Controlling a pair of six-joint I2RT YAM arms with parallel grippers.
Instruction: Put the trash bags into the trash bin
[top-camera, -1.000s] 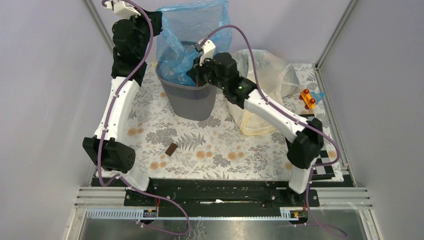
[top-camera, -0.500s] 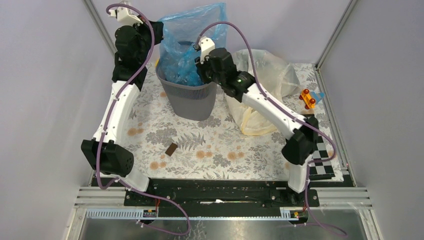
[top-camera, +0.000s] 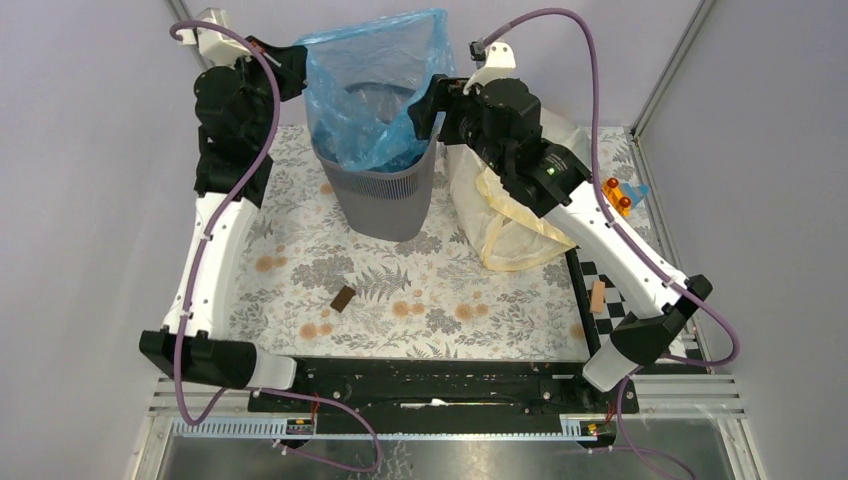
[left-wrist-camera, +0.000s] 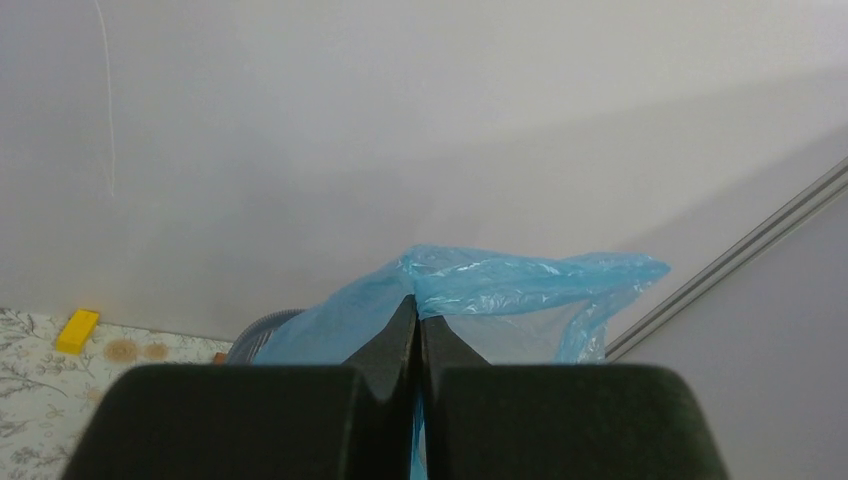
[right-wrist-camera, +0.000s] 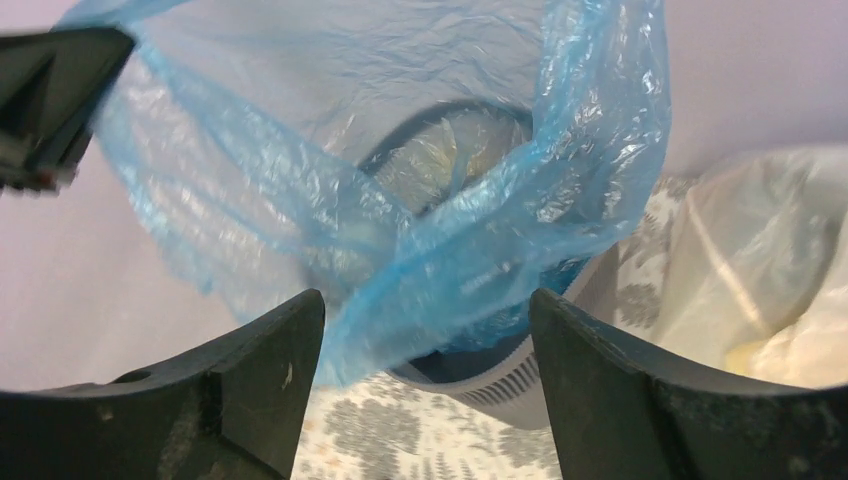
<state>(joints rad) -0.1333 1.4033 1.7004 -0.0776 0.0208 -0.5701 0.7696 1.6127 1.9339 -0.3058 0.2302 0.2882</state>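
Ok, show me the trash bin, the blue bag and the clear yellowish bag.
trash bin (top-camera: 385, 205): top view, front mesh wall.
blue bag (top-camera: 335, 110): top view, left side wall.
clear yellowish bag (top-camera: 505, 240): top view, lower front.

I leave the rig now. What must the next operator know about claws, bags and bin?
Left claw: shut on the blue bag at its top edge, held above the trash bin.
Right claw: open, at the bag's other side, holding nothing.
Done: the blue bag's lower part is in the bin.
Left: settle it fully in; then the clear bag, lying on the table right of the bin.
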